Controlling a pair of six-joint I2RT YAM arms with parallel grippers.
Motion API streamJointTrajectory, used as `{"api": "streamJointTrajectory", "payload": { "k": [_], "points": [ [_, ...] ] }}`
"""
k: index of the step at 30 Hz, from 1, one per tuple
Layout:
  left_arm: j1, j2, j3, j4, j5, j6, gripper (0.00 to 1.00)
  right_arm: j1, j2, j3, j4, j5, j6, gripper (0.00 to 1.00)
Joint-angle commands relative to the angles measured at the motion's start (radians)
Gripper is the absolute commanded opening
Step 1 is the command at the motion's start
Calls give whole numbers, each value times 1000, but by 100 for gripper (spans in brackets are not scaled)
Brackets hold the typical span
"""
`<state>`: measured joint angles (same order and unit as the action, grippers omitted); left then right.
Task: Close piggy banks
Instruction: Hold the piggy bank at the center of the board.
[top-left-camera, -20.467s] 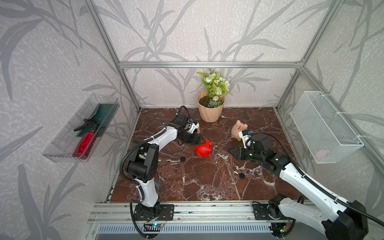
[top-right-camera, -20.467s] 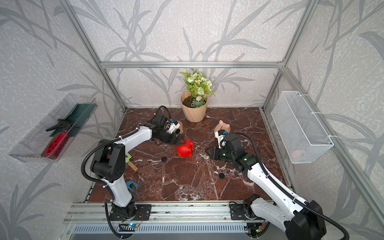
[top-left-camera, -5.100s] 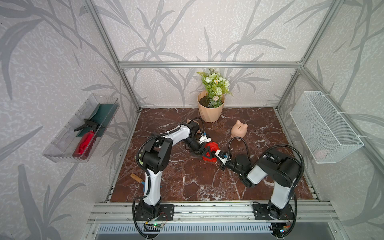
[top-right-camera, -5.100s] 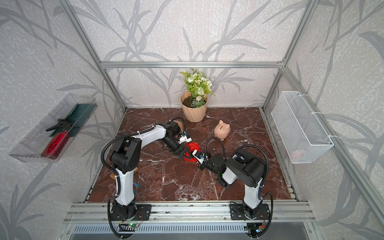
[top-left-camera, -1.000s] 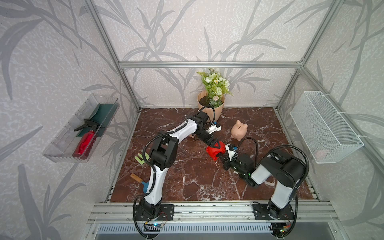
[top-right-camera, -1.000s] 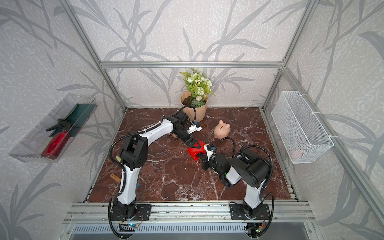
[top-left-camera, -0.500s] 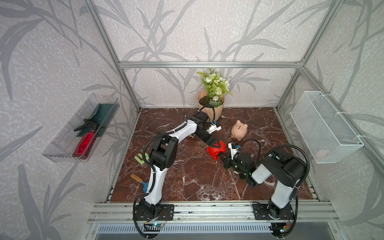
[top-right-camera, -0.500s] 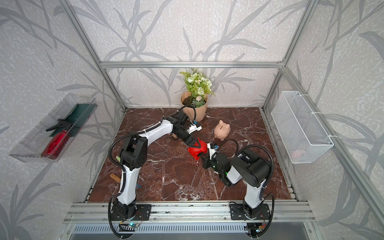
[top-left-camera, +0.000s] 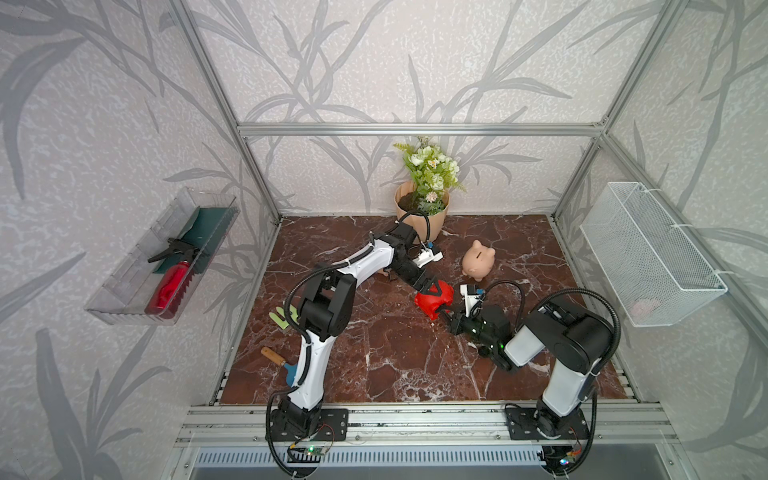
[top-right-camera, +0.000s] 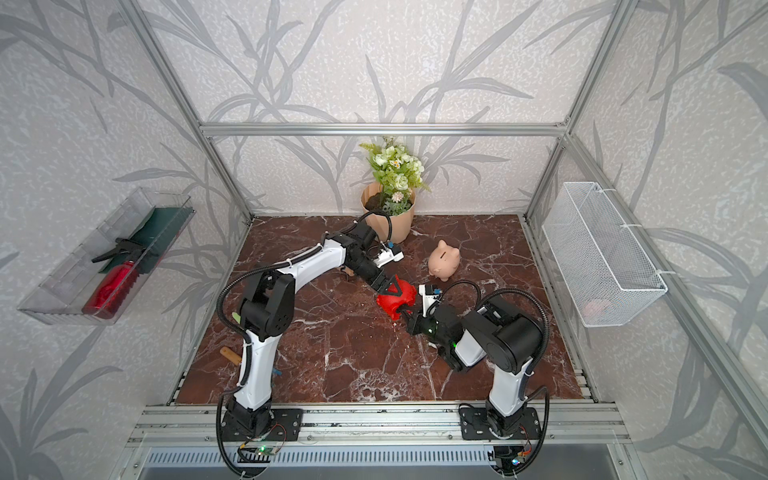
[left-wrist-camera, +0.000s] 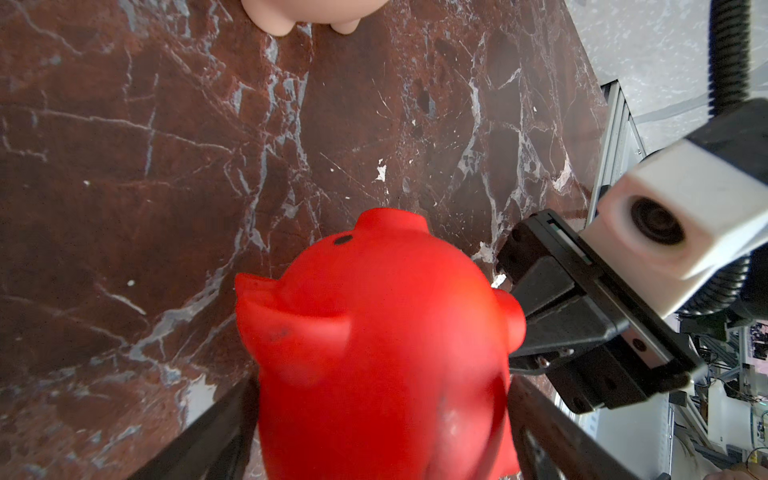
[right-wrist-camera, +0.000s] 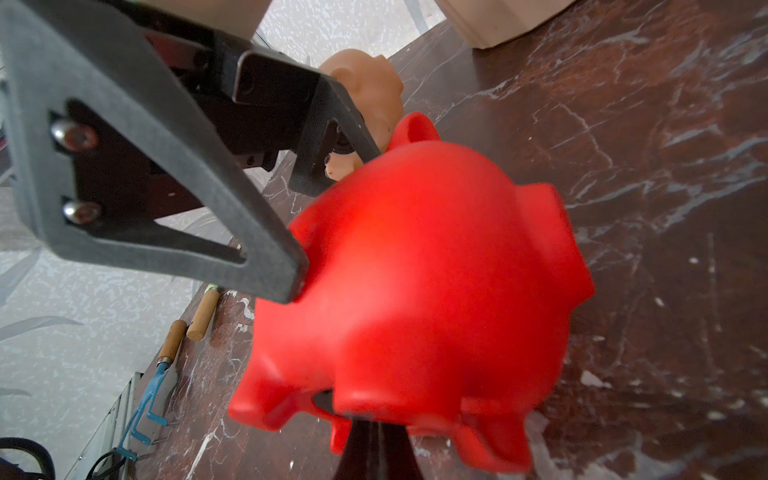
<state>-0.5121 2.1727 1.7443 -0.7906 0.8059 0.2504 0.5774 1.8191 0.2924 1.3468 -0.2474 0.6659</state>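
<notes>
Midway across the worktop (top-left-camera: 374, 353), a red piggy bank (top-left-camera: 436, 300) sits between both tools.
The left tool (top-left-camera: 432, 287) clamps wide across its flanks, so its belly hole (right-wrist-camera: 324, 401) faces the nearer right tool (top-left-camera: 448, 311). That tool's closed tips press there, and any plug is hidden. The pig is smooth bright plastic with stubby legs.

Walls (top-left-camera: 374, 62): pale textured paper, grey leaf print, three sides.
Frame (top-left-camera: 415, 129): aluminium bars at the corners and along the back.
Floor (top-left-camera: 395, 365): red-brown marble, white veins.
9 o'clock: clear wall tray (top-left-camera: 124, 311).
3 o'clock: white wire basket (top-left-camera: 648, 257).
12 o'clock: potted flowers (top-left-camera: 428, 174).
6 o'clock: metal rail (top-left-camera: 415, 419).
Light: even, soft.
</notes>
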Motion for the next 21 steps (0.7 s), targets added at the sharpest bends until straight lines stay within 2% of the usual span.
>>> {"api": "streamJointTrajectory", "payload": {
  "k": [1,21],
  "points": [
    [-46,-2,-45,-110,52,10,91,-17,-9,35,61,31,37,0],
    [-43,-9,-36,-97,34,-13,91,-33,7,37,60,8,126,0]
  ]
}}
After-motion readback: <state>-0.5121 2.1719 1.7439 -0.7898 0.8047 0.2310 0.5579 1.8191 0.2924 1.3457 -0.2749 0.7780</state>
